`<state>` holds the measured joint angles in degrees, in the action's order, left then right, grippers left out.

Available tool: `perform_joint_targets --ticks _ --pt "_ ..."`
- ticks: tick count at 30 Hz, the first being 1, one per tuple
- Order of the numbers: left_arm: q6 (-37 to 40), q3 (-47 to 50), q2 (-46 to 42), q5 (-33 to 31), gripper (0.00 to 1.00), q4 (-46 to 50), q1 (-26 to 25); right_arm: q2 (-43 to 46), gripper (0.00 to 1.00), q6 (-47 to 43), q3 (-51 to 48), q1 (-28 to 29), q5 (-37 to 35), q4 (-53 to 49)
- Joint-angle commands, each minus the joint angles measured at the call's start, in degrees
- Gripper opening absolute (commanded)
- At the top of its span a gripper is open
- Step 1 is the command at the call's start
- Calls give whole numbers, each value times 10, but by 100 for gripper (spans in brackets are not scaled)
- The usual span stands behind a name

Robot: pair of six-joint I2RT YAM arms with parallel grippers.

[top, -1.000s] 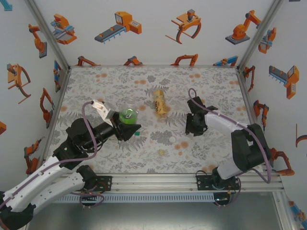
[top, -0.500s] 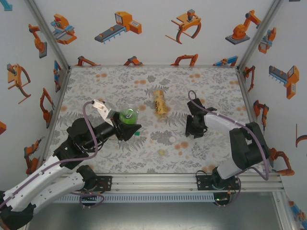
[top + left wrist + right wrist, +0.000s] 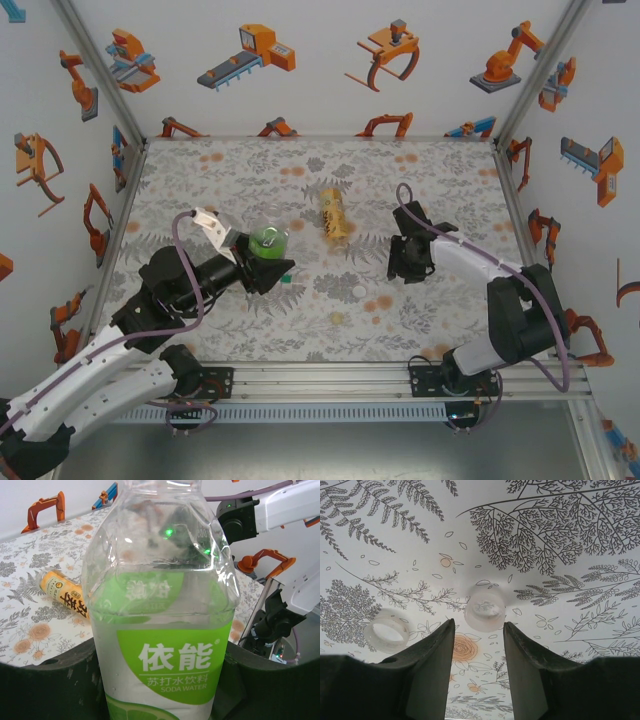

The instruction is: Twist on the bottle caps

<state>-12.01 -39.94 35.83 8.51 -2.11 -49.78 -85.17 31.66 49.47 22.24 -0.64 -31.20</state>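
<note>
My left gripper point(image 3: 272, 262) is shut on a clear bottle with a green-and-white label point(image 3: 268, 238), held upright and uncapped; its dark fingers point(image 3: 45, 690) flank the label point(image 3: 165, 665). An amber-yellow bottle point(image 3: 335, 215) lies on its side mid-table point(image 3: 62, 592). My right gripper point(image 3: 408, 262) hangs low over the mat, open point(image 3: 479, 627), with a white cap point(image 3: 485, 611) just beyond its fingertips and a pale ring-like cap point(image 3: 386, 630) to the left. A green cap point(image 3: 287, 281), a white cap point(image 3: 358, 291) and a pale yellowish cap point(image 3: 338, 318) lie on the mat.
The floral mat point(image 3: 230, 170) covers the table inside white walls printed with orange robots. An aluminium rail point(image 3: 330, 375) runs along the near edge by the arm bases. The right arm point(image 3: 270, 510) shows behind the held bottle.
The right arm's elbow has shifted slightly to the right while its gripper stays almost in place. The left arm and its bottle have not moved.
</note>
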Motion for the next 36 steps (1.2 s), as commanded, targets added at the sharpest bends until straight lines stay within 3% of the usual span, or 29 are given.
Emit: perform_joint_targets --ticks 1,20,36 --pt "-6 0 -8 -6 0 -15 4 -3 43 11 0 -4 6 -3" --pt "-7 0 6 -9 0 -26 3 -43 43 13 -23 -4 10 31" --pt "-4 -7 16 -8 0 -19 4 -46 24 12 -35 -8 23 47"
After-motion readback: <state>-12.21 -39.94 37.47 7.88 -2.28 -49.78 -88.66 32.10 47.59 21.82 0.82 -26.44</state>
